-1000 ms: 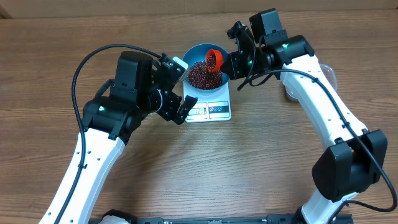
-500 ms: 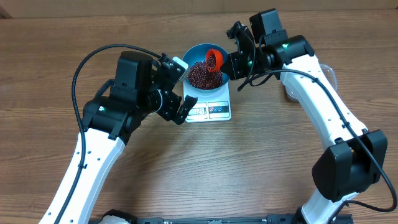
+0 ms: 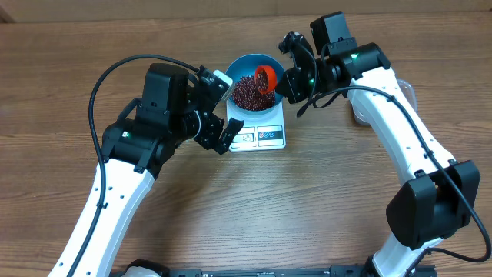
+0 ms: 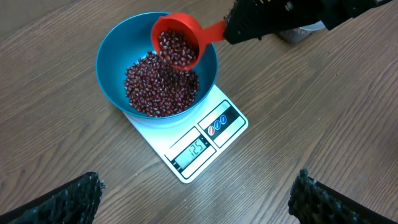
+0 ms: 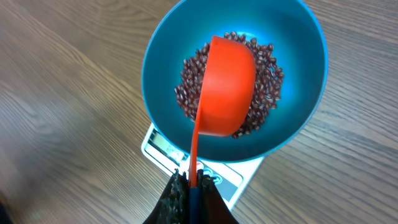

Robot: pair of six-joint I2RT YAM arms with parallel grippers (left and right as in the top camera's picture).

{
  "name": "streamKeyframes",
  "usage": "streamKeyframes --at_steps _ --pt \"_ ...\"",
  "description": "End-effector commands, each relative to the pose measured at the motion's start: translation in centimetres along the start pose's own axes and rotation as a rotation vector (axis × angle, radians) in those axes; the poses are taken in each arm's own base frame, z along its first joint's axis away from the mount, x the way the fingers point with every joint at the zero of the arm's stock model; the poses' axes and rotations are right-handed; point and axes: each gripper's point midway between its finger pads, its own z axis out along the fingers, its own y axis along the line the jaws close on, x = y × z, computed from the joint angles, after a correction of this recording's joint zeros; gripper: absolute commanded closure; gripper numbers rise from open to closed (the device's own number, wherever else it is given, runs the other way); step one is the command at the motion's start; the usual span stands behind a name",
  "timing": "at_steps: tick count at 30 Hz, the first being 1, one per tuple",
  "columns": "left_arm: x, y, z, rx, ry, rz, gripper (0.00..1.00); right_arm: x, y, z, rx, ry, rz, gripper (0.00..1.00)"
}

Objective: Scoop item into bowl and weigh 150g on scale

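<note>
Right gripper (image 5: pixel 191 185): jaws clamped on the handle end of an orange-red scoop (image 5: pixel 227 87). The handle runs straight ahead from the fingers and the cup tips over the blue bowl (image 5: pixel 161 68). Directly beneath: a red-brown heap of beans (image 4: pixel 158 93) in that bowl, which sits on the white scale (image 4: pixel 163 138), display reading 125. Left gripper (image 3: pixel 223 109): jaws wide apart, empty, beside the scale; the right arm is better placed to pour.

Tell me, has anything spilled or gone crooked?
Nothing stands out. The small dark red-brown beans lie only in the round bright blue bowl and the tilted red plastic scoop above it, held by the right pincer. The bowl sits on the flat white kitchen scale; no strays show on the wooden table.
</note>
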Motion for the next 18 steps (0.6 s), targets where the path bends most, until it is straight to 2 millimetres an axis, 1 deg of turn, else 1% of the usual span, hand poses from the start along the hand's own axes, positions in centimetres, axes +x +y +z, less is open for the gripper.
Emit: streamKeyframes --at_steps 1,2,5,8,10,12,13,14,16,18 --pt "-0.7 -0.3 -0.7 0.008 -0.027 0.031 0.0 -1.7 -0.4 -1.7 0.071 -0.063 -0.043 0.96" --pt "-0.7 -0.3 -0.7 0.008 -0.027 0.031 0.0 -1.8 -0.4 -1.7 0.069 -0.064 -0.046 0.96" --pt "-0.7 -0.3 -0.7 0.008 -0.027 0.031 0.0 -1.0 0.6 -1.4 0.033 -0.03 -0.181 0.96" --pt "-0.7 -0.3 -0.7 0.008 -0.027 0.031 0.0 -1.6 -0.3 -1.4 0.093 -0.05 -0.135 0.96" --pt "-0.7 -0.3 -0.7 0.008 -0.027 0.031 0.0 -2.0 -0.2 -1.5 0.087 -0.067 -0.111 0.96" --pt "-0.7 -0.3 -0.7 0.008 -0.027 0.031 0.0 -1.7 0.7 -1.3 0.047 -0.053 -0.183 0.96" --pt "-0.7 -0.3 -0.7 0.008 -0.027 0.031 0.0 -1.5 0.9 -1.3 0.045 -0.047 -0.208 0.96" --pt "-0.7 -0.3 -0.7 0.008 -0.027 0.031 0.0 -1.6 0.6 -1.2 0.065 -0.048 -0.205 0.96" --pt "-0.7 -0.3 -0.7 0.009 -0.027 0.031 0.0 -2.2 -0.1 -1.3 0.109 -0.068 -0.134 0.96" --pt "-0.7 -0.3 -0.7 0.008 -0.027 0.031 0.0 -2.4 -0.3 -1.4 0.116 -0.078 -0.103 0.97"
